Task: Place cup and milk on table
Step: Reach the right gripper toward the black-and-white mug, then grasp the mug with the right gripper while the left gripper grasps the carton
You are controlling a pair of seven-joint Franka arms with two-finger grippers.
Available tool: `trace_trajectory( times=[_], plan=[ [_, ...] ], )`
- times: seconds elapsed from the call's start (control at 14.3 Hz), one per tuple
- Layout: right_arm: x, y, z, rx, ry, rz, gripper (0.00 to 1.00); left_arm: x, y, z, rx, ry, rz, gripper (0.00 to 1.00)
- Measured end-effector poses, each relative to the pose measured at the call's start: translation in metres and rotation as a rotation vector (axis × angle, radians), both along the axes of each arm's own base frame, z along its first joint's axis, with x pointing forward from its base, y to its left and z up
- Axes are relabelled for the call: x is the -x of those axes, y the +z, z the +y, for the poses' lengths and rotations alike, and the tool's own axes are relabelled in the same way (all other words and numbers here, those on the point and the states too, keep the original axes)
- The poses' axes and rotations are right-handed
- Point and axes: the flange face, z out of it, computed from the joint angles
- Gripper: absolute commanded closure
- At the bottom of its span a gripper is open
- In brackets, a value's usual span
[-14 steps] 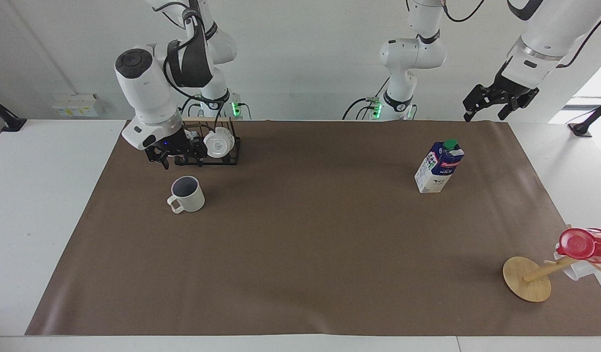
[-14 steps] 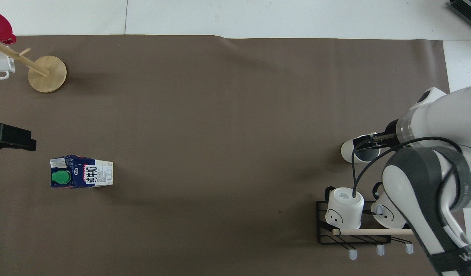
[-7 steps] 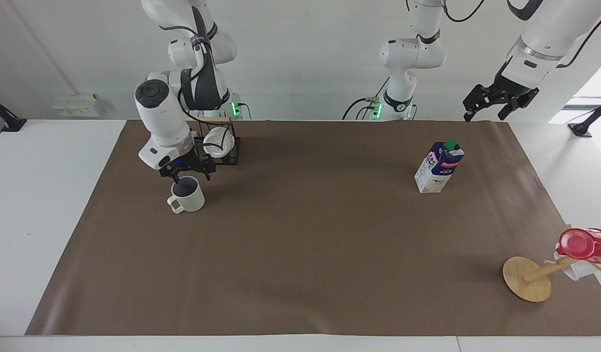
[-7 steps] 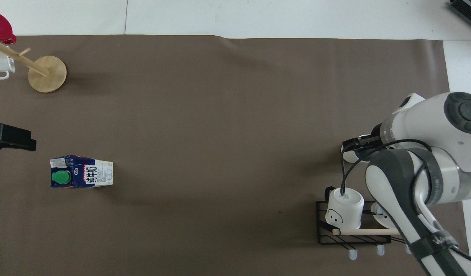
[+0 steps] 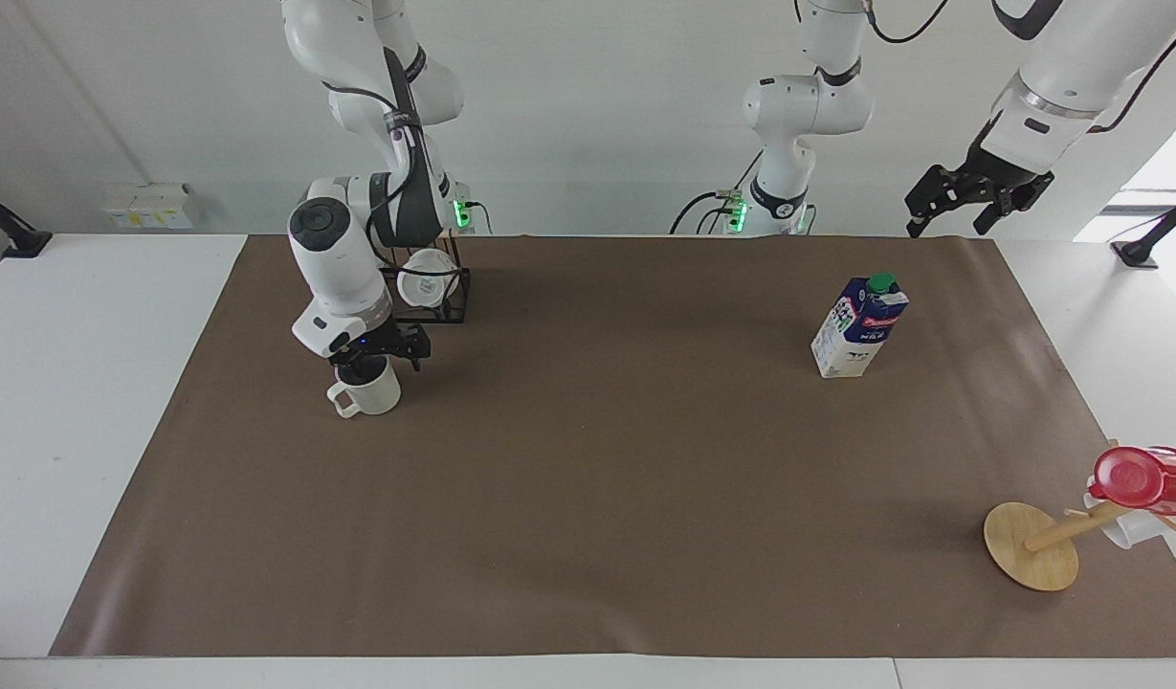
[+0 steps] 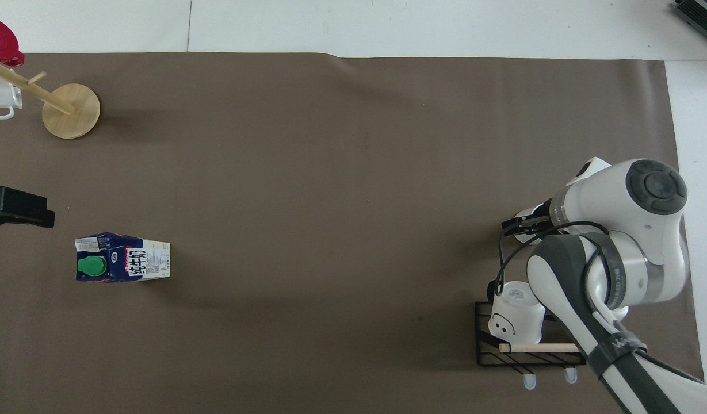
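While the left arm waits with its left gripper (image 5: 965,201) raised over the table's edge at its own end, jaws spread and empty, the right arm has swung out from the mug rack and come down onto the cup. A second ago the right gripper (image 5: 375,362) hung beside the rack; now it sits right at the cup's mouth, fingers open, one seeming to dip inside the rim – though the overhead view hides the contact under the arm. I judge this the reach before a grasp, so the cup's part of the task is only starting.

The table (image 5: 99,316) is white, mostly covered by a brown sheet (image 5: 588,536). The black wire mug rack (image 5: 451,301) stands near the right arm's base and holds white mugs base-outward (image 6: 515,313); the overhead view shows one clearly, the arm covering the rest.

The milk carton (image 5: 857,325) stands upright toward the left arm's end, green cap on, unmoved – contents not visible. A wooden mug tree (image 5: 1032,545) stands upright farther from the robots than the carton, a red cup (image 5: 1138,478) on its post.

The cup (image 5: 372,392) stands upright on the sheet, just farther from the robots than the rack. Its inside is hidden now.
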Motion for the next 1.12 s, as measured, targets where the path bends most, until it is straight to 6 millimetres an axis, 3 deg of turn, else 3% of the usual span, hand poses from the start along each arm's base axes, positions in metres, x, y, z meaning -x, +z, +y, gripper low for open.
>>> trace_trajectory(
  times=[0.07,0.14,0.35,0.49,0.77,1.12],
  plan=[
    [0.0,-0.004,-0.001,0.001,-0.002,0.002,0.0,0.0,0.0,0.0,0.0,0.0,0.0,0.0],
    [0.0,-0.006,-0.002,0.001,-0.004,0.002,0.15,0.0,0.0,0.0,0.0,-0.001,0.0,0.0],
    [0.0,-0.009,-0.003,0.002,-0.005,0.005,0.74,0.0,0.0,-0.002,0.0,-0.003,0.0,0.0],
    [0.0,-0.009,-0.003,0.002,-0.005,0.005,1.0,0.0,0.0,-0.002,0.0,-0.003,0.0,0.0],
    [-0.006,-0.004,-0.002,0.002,-0.008,-0.008,1.0,0.0,0.0,-0.005,-0.001,-0.009,0.002,0.0],
    [-0.034,0.022,0.003,0.006,-0.038,-0.032,1.0,0.007,-0.01,-0.009,0.0,-0.019,0.015,0.0]
  ],
)
